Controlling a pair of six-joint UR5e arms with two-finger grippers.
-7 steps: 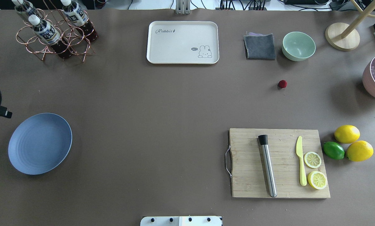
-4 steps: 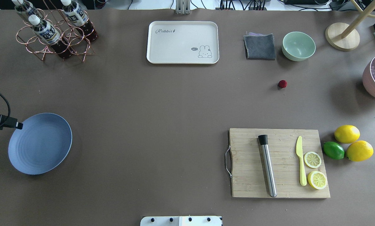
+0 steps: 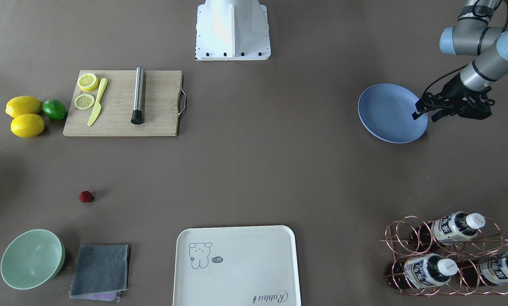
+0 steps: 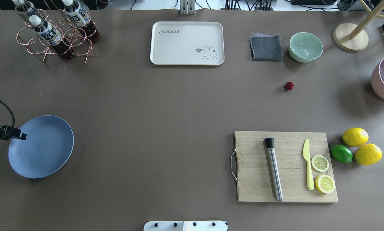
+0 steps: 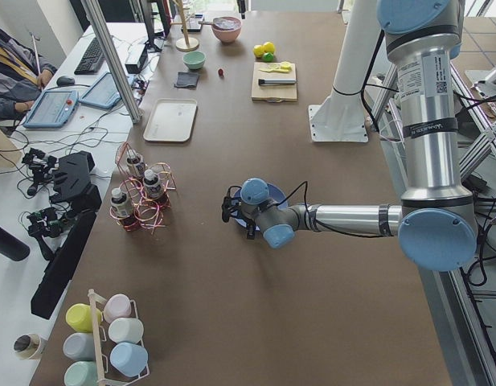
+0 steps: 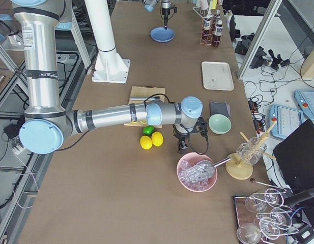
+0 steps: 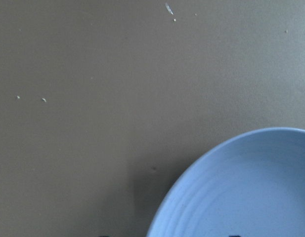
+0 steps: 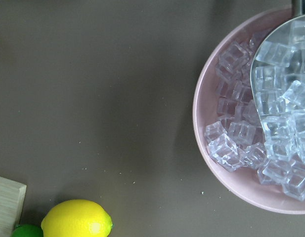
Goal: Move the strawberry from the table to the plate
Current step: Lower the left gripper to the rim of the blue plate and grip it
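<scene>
The strawberry (image 4: 289, 85) (image 3: 86, 196), small and dark red, lies alone on the table (image 4: 166, 106) on its far right side, below the mint-green bowl. The blue plate (image 4: 44, 150) (image 3: 385, 110) (image 7: 241, 192) rests at the near left. My left gripper (image 4: 21, 135) (image 3: 424, 115) hovers over the plate's left rim, open and empty, far from the berry. My right gripper (image 6: 183, 146) shows only in the exterior right view, low between the ice bowl and the lemons; it is wide open.
A wooden board (image 4: 253, 179) holds a steel muddler, a yellow knife and lemon slices; two lemons (image 4: 355, 137) and a lime (image 4: 341, 153) lie beside it. At the back stand a mint-green bowl (image 4: 305, 47), grey cloth (image 4: 266, 47), cream tray (image 4: 187, 43) and bottle rack (image 4: 55, 32). A pink ice bowl (image 4: 383, 84) sits far right.
My left gripper has come in from the left edge and moved nearer and rightward, from beside the plate to over its rim. The strawberry and everything else have stayed put.
</scene>
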